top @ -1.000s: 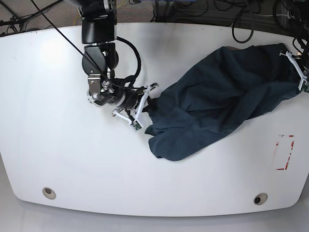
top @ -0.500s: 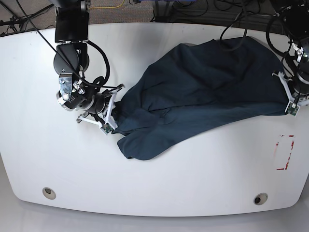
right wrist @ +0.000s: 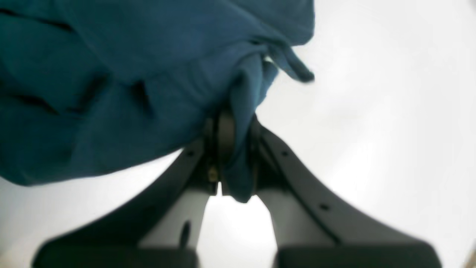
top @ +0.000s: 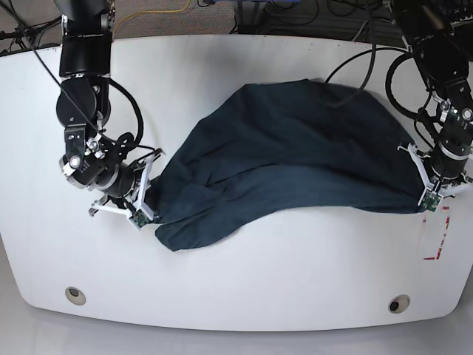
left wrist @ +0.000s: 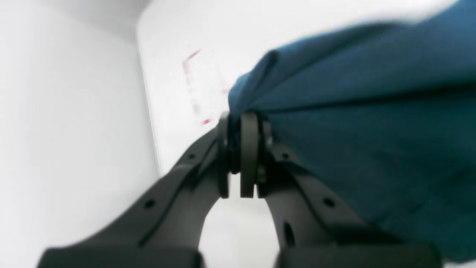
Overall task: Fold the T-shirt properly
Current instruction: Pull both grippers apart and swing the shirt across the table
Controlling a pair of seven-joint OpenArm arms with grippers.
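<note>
**White table, one navy T-shirt held at both ends**

White tabletop [top: 244, 288] with rounded corners, seen from above; two small round fittings, one [top: 74, 294] near the front-left corner in the base view and one [top: 398, 304] near the front-right. A red-outlined rectangular mark [top: 437, 235] lay on the surface near the table's right edge. Dark cables [top: 355, 22] ran behind the far edge.

Item: the T-shirt [top: 288, 159], dark navy, wrinkled, stretched across the middle of the table between the two arms. A loose rounded lobe of cloth sagged onto the table at the front, near the right gripper. The far edge of the cloth appeared slightly blurred.

Right gripper [top: 144, 196], on the base view's left: jaws closed narrowly on a bunched fold of the shirt, the cloth pinched between the pads [right wrist: 226, 141] and hanging just below them.

Left gripper [top: 429, 181], on the base view's right, just beside the red mark: jaws drawn nearly together, clamping an edge of the shirt between the pads [left wrist: 248, 149]. The wrist view was soft in focus; finer detail of the cloth could not be told.
</note>
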